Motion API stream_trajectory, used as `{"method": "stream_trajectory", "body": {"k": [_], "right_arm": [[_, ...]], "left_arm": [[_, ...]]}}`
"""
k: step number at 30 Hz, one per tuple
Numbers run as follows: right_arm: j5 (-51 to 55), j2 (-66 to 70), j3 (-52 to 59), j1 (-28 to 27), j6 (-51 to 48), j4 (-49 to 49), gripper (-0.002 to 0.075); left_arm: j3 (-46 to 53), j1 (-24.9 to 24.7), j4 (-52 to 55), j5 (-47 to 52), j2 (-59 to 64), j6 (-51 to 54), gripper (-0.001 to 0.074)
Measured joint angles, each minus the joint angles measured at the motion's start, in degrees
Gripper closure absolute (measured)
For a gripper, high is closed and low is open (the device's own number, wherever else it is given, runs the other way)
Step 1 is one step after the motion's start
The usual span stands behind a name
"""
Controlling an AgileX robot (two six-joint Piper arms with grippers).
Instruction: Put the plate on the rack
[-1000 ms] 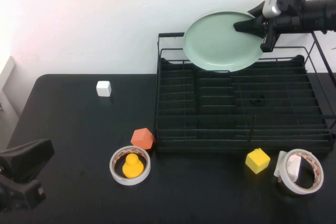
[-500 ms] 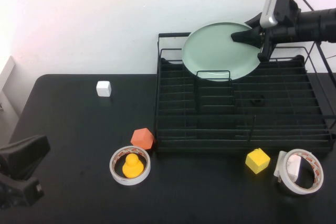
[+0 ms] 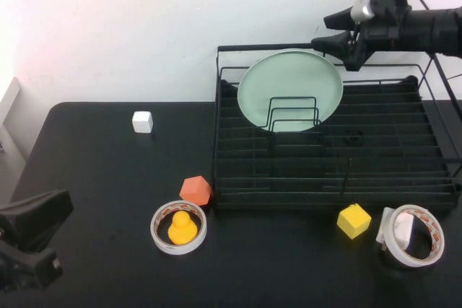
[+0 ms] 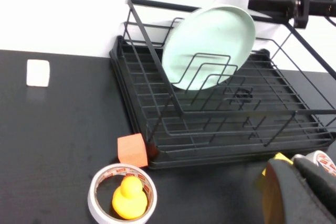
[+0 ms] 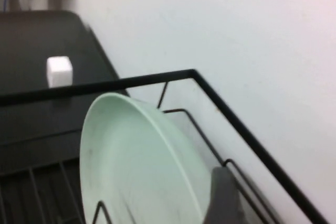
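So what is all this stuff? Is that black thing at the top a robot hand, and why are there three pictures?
Yes! It's a robot with two arms. One picture looks down from above, and the other two come from small cameras on each wrist. The right gripper is up beside the top of the rack, fingers open, holding nothing. The green plate stands on its edge in the rack, behind the wire dividers. The left gripper is shut and waits at the near left corner of the table. Also on the table: a white cube, an orange block, a yellow duck inside a tape ring, a yellow block and another tape ring.
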Motion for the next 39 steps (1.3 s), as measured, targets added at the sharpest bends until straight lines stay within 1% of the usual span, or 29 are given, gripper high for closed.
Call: {"method": "stream_trajectory", "body": {"k": [3,6,10,12,15,18,19,20,22,25,30,34,39], "right_arm": [[0.12,-1.14,0.0,-0.46,2.48,0.32,0.0282],[2.84,-3.39,0.0,-1.53,5.89,0.32,0.0281],[11.51,-7.73,0.0,-3.7,10.25,0.32,0.0284],[16.85,-9.96,0.0,-4.98,12.44,0.32,0.0306],[21.26,-14.01,0.0,-7.09,19.1,-0.66,0.042],[22.36,-19.48,0.0,-8.39,26.47,-4.32,0.0605],[22.53,-21.49,0.0,-8.66,28.18,-6.35,0.0646],[22.76,-23.54,0.0,-8.65,29.57,-8.46,0.0673],[23.2,-27.28,0.0,-8.52,32.03,-12.17,0.0699],[23.66,-33.41,0.92,-8.03,34.65,-16.1,0.0714],[23.66,-45.07,7.34,-7.89,34.82,-17.25,0.0717],[23.66,-55.45,17.31,-7.89,33.59,-17.36,0.0718],[19.86,-68.69,31.91,-7.77,31.69,-17.5,0.0718]], "left_arm": [[0.0,0.0,0.0,0.48,0.0,0.0,0.0736],[0.0,0.0,0.0,0.84,0.0,0.0,0.0736],[0.0,0.0,0.0,0.95,0.0,0.1,0.0736],[0.0,0.0,0.0,1.06,0.0,0.1,0.0736],[0.0,0.0,-0.1,1.06,0.0,0.1,0.0736],[0.0,0.0,-0.1,1.06,0.0,0.1,0.0736],[0.0,0.0,-0.1,1.06,0.0,0.1,0.0736],[0.0,0.0,-0.1,1.06,0.0,0.1,0.0736],[0.0,0.0,-0.1,1.06,0.0,0.1,0.0736],[0.0,0.0,-0.2,1.06,0.0,0.1,0.0736],[0.0,0.0,-0.2,1.06,0.0,0.1,0.0737],[0.0,0.0,-0.2,1.16,0.0,0.1,0.0736],[0.0,0.0,-0.2,1.16,0.0,0.1,0.0736]]}}
